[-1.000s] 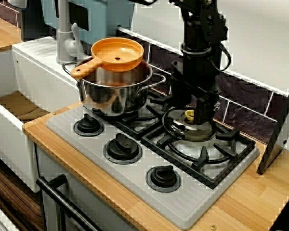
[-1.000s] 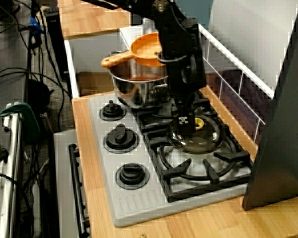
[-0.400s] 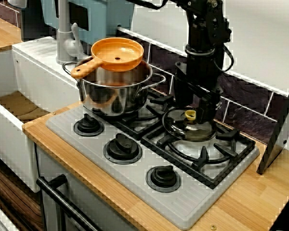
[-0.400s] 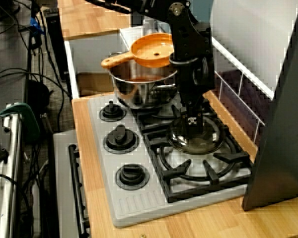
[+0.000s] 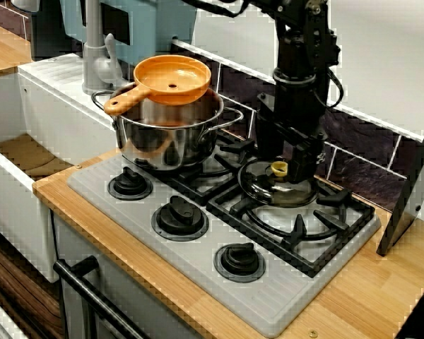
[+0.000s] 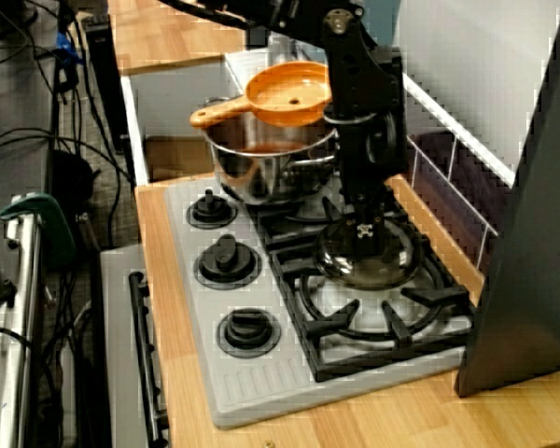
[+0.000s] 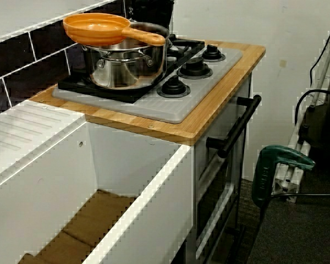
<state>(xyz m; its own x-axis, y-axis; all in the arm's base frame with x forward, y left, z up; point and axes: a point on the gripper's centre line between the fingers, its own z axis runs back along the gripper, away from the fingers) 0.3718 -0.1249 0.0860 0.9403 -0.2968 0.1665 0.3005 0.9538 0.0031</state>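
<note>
A grey hob [image 5: 268, 304] is set into a pale wood desk [image 5: 353, 296]. It has black grates [image 5: 297, 229] at the back and three black dials [image 5: 179, 214] in a row along the front. Behind it runs a wall of dark tiles [image 5: 353, 141] with white above.

The arm [image 5: 300, 63] comes down over the right grate. Its fingers [image 5: 300, 161] hang just above a glass lid [image 5: 265, 189], close beside the lid's yellow knob [image 5: 278, 168]. Neither the front view nor the side view shows whether they touch the knob, or whether they are spread or pinched. The lid lies flat on the right grate, toward its left rear.

On the left grate stands a steel pot [image 5: 166, 138] with an orange pan [image 5: 171, 79] resting on its rim, handle pointing front left. Left of the desk is a white sink [image 7: 126, 181] with a grey tap [image 5: 95, 49].

The view from the sink end shows an oven door below the hob with a black handle [image 7: 239, 129], and a green clamp [image 7: 278, 165] near the floor. A dark panel [image 6: 532, 233] leans at the desk's right end.
</note>
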